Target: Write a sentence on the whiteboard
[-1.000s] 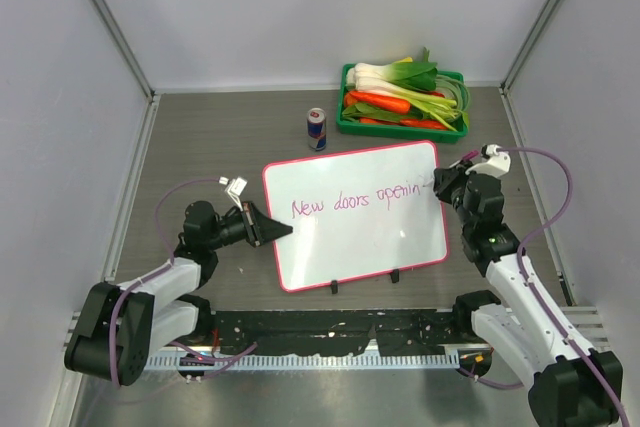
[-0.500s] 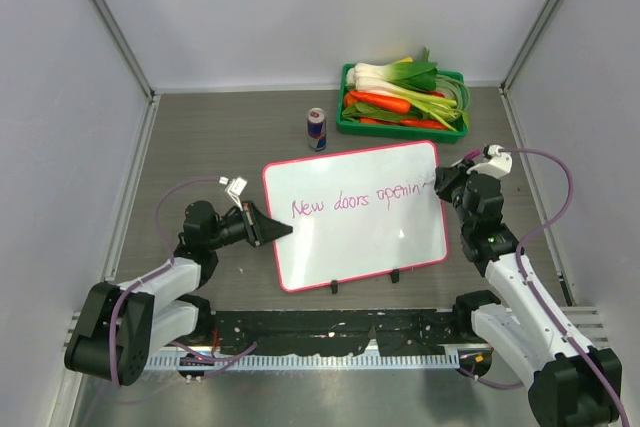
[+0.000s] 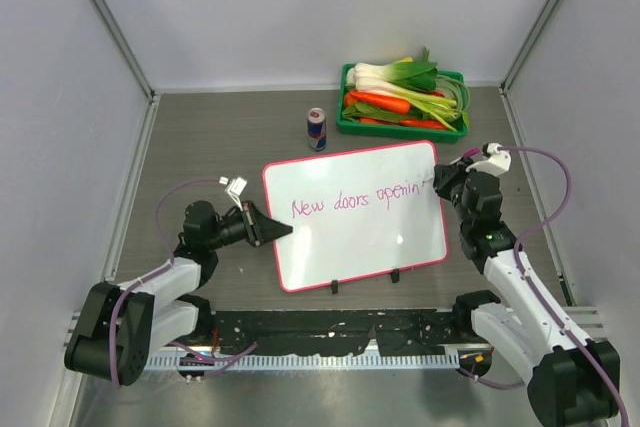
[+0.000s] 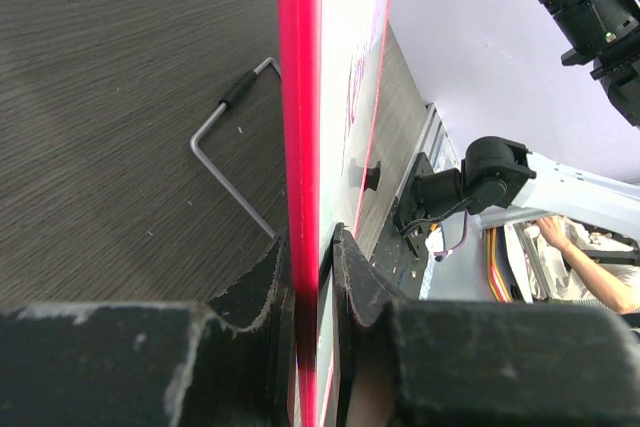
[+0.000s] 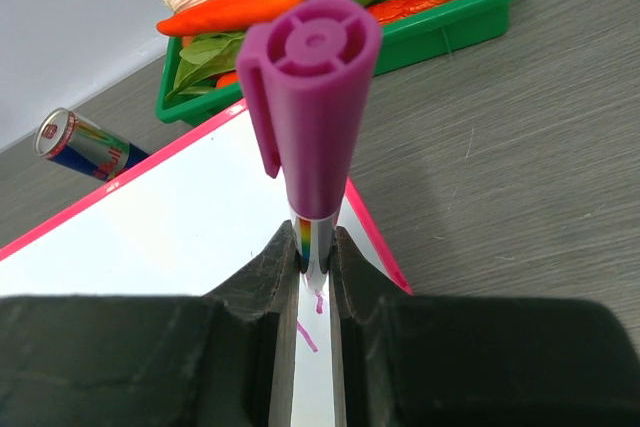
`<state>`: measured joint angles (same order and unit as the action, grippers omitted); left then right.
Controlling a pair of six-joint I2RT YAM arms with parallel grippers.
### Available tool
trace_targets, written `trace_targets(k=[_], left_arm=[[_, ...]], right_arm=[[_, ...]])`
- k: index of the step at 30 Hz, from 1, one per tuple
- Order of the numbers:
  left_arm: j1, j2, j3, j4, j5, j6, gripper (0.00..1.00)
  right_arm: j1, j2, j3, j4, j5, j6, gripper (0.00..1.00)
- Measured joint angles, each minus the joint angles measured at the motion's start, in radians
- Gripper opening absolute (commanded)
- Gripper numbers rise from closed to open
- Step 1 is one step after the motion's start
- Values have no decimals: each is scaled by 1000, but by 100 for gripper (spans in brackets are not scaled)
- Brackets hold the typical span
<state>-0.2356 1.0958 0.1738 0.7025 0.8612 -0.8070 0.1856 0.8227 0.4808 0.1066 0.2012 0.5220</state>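
The whiteboard (image 3: pixel 355 237), white with a thin pink-red frame and two black feet, lies in the middle of the table. The sentence (image 3: pixel 360 201) in pink cursive reads "New doors openin" and ends at the board's right edge. My left gripper (image 3: pixel 285 232) is shut on the board's left edge; the left wrist view shows the red frame (image 4: pixel 299 127) between the jaws. My right gripper (image 3: pixel 437 183) is shut on a marker with a purple cap (image 5: pixel 310 97); its tip rests on the board beside fresh pink strokes (image 5: pixel 318 303).
A green tray (image 3: pixel 402 127) of leeks, carrots and greens stands at the back right. A small drink can (image 3: pixel 317 128) stands left of it, just behind the board. White walls enclose the table on three sides.
The right gripper with the marker has shifted very slightly at the end of the sentence. The left gripper and the board have not moved.
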Motion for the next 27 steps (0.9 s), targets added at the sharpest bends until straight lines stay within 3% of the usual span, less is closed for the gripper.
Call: trace_targets(k=[27], left_arm=[[0,0,0,0,0,1,0]], right_arm=[[-3,-85,-36,-86,-38,0,1]])
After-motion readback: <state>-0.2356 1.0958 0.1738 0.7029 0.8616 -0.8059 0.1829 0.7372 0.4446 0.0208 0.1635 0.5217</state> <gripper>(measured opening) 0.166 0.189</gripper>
